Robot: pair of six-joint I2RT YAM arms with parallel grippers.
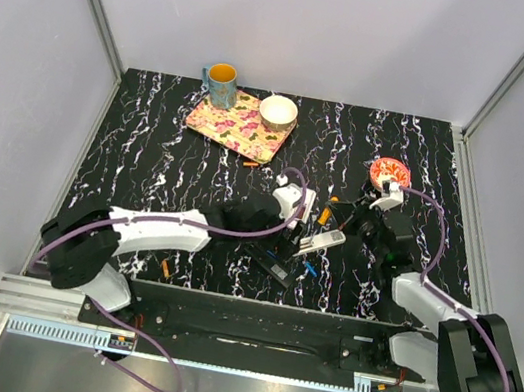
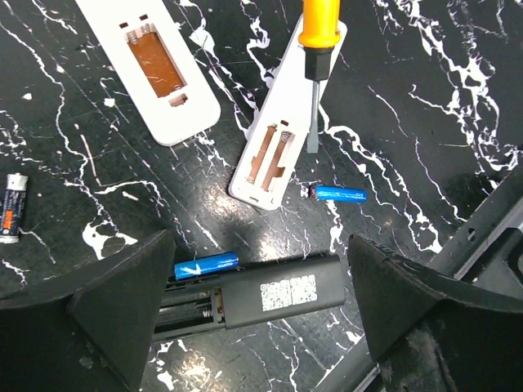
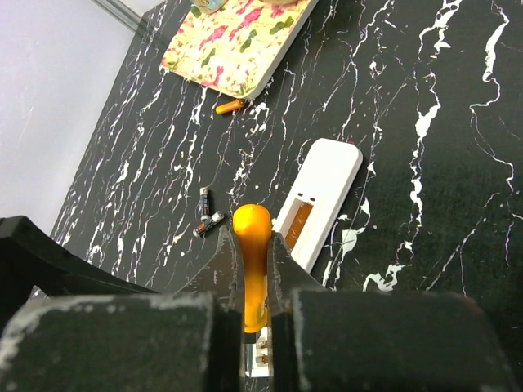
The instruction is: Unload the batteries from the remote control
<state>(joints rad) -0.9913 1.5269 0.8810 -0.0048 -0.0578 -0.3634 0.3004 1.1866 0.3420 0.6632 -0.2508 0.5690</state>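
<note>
Two blue batteries (image 2: 206,265) (left wrist), screwdriver (image 3: 251,233) clamped

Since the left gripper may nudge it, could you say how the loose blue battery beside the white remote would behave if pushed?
The blue battery is a slim cylinder lying on its side, so it would probably roll. The table looks glossy, so it may slide.

Orange battery (image 1: 250,165) just beside floral tray (image 1: 225,127)'s near corner
</note>
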